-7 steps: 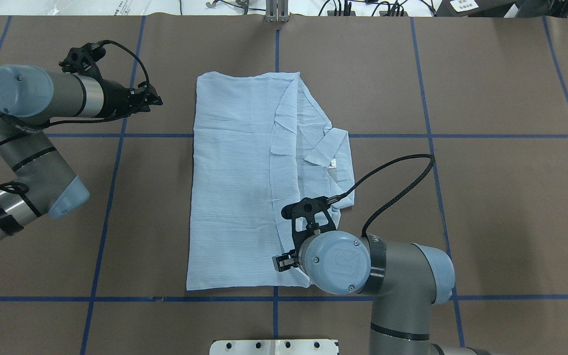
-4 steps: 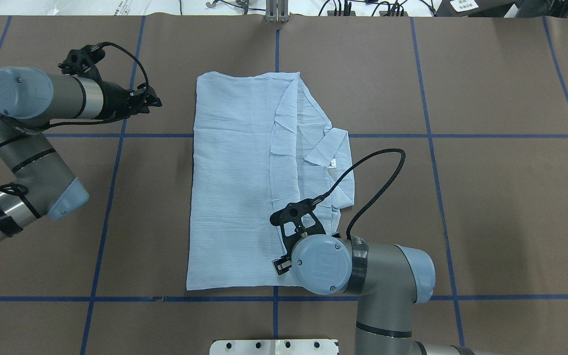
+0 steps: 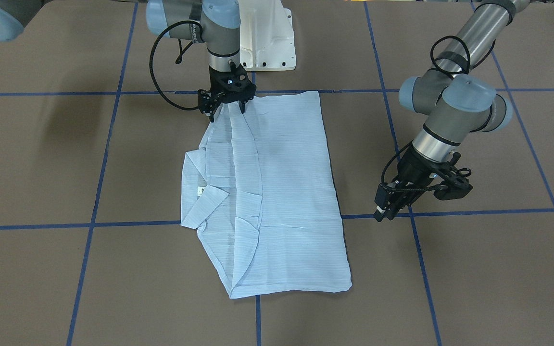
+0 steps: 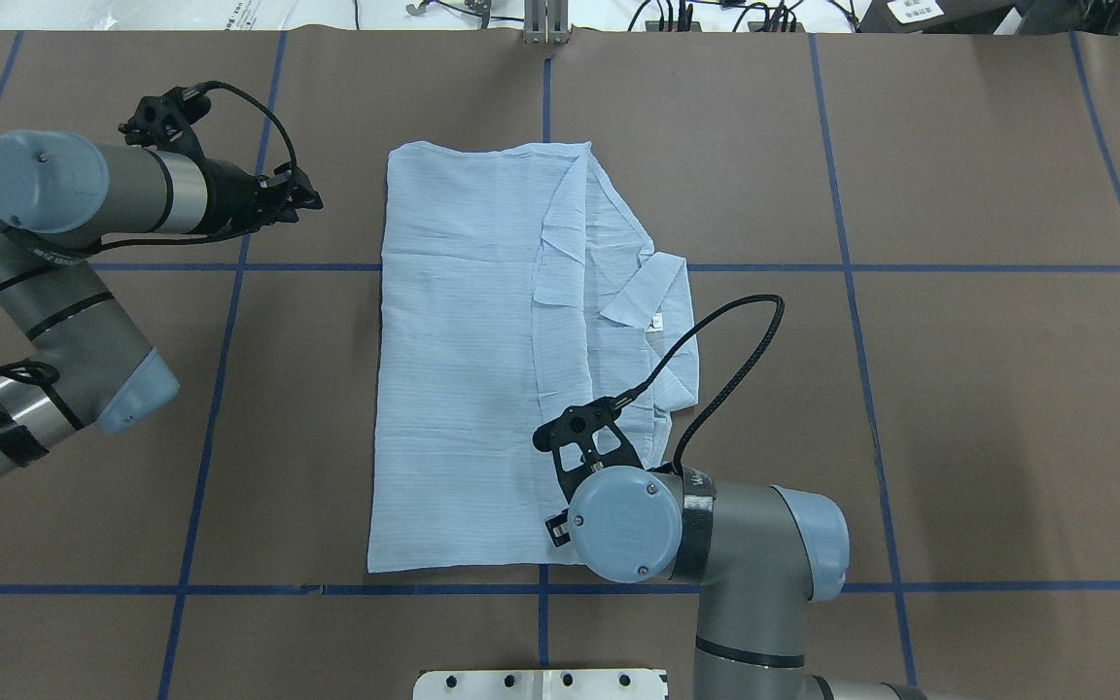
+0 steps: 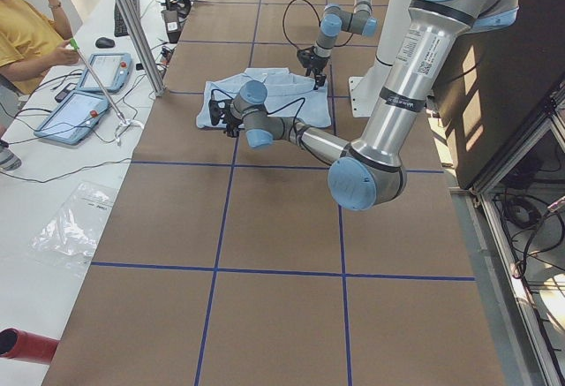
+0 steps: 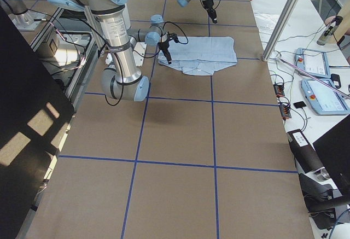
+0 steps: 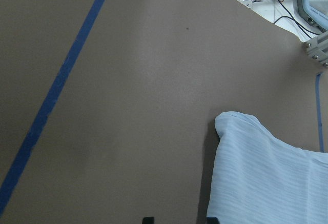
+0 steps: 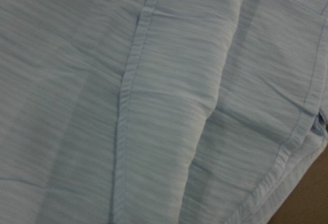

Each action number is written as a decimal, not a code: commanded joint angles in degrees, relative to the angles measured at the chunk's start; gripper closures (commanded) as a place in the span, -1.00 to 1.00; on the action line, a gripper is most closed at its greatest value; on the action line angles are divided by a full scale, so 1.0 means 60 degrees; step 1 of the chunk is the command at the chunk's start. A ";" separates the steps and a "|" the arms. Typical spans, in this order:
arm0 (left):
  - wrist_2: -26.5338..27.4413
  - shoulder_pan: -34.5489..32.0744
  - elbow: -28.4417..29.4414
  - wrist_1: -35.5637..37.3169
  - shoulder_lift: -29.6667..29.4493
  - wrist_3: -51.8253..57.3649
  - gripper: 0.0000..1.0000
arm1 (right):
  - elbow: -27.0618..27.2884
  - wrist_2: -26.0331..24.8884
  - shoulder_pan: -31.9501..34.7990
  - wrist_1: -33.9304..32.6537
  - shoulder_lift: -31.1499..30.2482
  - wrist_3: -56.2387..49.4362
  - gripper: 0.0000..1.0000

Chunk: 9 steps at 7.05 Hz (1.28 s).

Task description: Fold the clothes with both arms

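The light-blue striped shirt (image 4: 463,369) lies flat on the brown table, partly folded, its collar (image 4: 647,287) and white label turned toward the overhead view's right. My right gripper (image 3: 227,113) points down at the shirt's edge nearest the robot, fingers apart and touching or just above the cloth. The right wrist view is filled with shirt fabric (image 8: 154,106) and its seams. My left gripper (image 4: 312,199) hovers open over bare table, left of the shirt's far corner (image 7: 230,121), holding nothing.
The white pedestal base (image 3: 265,43) stands behind the shirt's near edge. Blue tape lines (image 4: 220,389) cross the brown table. A person in yellow (image 5: 26,37) sits at a side bench with tablets (image 5: 84,94). A metal post (image 4: 545,24) stands at the far edge.
My right arm has brought its gripper lower over the shirt's near edge. The left arm has barely moved.
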 commanded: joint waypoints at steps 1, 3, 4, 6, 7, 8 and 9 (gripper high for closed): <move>0.0008 -0.0011 -0.0025 0.0000 -0.0018 -0.0016 0.10 | 0.0639 0.0071 0.0191 -0.0109 -0.0806 -0.0382 -1.00; 0.0008 -0.0025 -0.0229 0.0000 0.0084 -0.0016 0.10 | 0.1972 0.0116 0.0280 -0.0080 -0.2300 -0.0562 -1.00; 0.0008 -0.0025 -0.0215 0.0000 0.0070 -0.0016 0.10 | 0.2398 0.0116 0.0295 -0.0065 -0.3032 -0.0562 -1.00; -0.0006 -0.0025 -0.0244 0.0000 0.0041 -0.0016 0.10 | 0.2899 0.0087 0.0208 -0.0079 -0.3480 -0.0708 -1.00; -0.0021 -0.0040 -0.0346 0.0014 0.0084 -0.0016 0.10 | 0.2508 0.0043 0.0250 -0.0138 -0.2536 -0.0578 -1.00; -0.0035 -0.0055 -0.0521 0.0015 0.0171 -0.0002 0.10 | 0.1736 0.0042 0.0381 -0.0124 -0.1685 -0.0489 -1.00; -0.0094 -0.0055 -0.0914 0.0015 0.0622 0.0027 0.11 | 0.1351 0.0028 0.0484 -0.0124 -0.1285 -0.0488 -1.00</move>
